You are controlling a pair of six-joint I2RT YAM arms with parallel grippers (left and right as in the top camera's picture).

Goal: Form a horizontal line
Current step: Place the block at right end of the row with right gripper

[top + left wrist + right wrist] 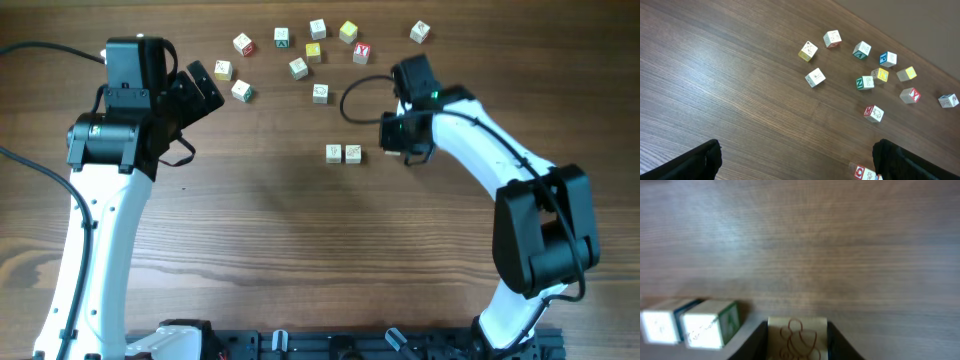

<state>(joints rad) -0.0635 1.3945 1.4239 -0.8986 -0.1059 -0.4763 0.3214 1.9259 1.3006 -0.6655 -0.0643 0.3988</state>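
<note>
Letter cube (797,330) is clamped in right gripper (797,342) beside two-cube horizontal line (343,153). Left gripper (795,162) is held open, empty.

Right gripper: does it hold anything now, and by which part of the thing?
Yes. The right gripper holds one pale letter cube, which has a brown drawing on its visible face. It clamps the cube by two opposite side faces.

We find the horizontal line (343,153) (two cubes, a small gap between them) on the table (300,250), another cube (797,336) just right, loose cubes (299,68) scattered behind.
</note>
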